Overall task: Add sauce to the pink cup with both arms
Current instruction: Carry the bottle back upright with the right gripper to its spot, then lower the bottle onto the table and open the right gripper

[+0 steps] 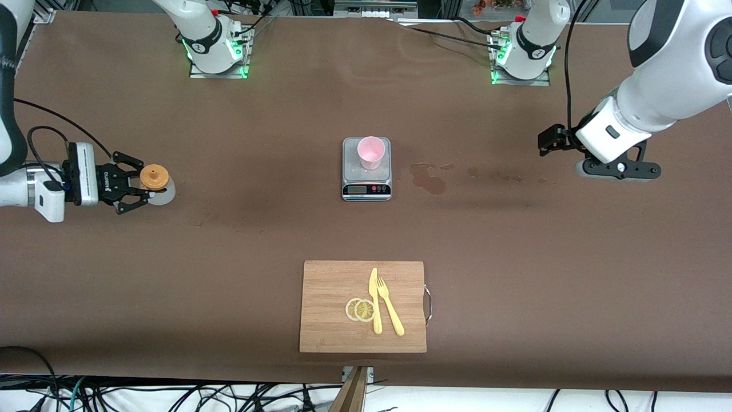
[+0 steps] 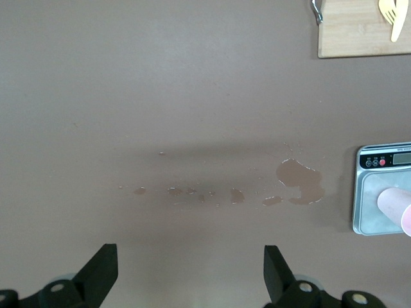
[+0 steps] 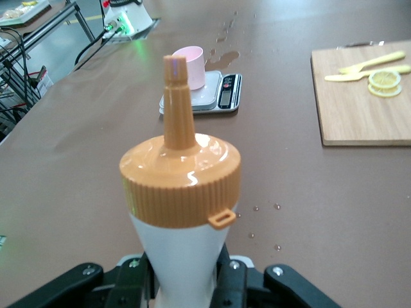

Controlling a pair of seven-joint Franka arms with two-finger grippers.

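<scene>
The right gripper (image 1: 139,188) is clamped on the body of the sauce bottle (image 1: 155,179) at the right arm's end of the table; in the right wrist view the fingers (image 3: 138,280) press the translucent body just below the orange cap, and the bottle stands upright with its long axis vertical and its nozzle pointing straight up. The pink cup (image 1: 370,152) stands upright on the grey scale (image 1: 366,169) at mid-table, open mouth up. In the front view the cup lies at roughly 3 o'clock from the bottle, well apart from it, with bare table between. The bottle is about to be set down and released at the right arm's end of the table, far from the cup. The left gripper (image 1: 552,141) hangs over the left arm's end of the table with its jaws spread wide and holding nothing; this arm waits. From it the cup lies at about 9 o'clock in the front view, nearer than it lies to the bottle, so the left arm is better placed to steady the cup. A sauce stain (image 1: 430,178) marks the table between scale and left gripper. A cutting board (image 1: 334,309) at 6 o'clock from the scale lies clear of the line between bottle and cup.
</scene>
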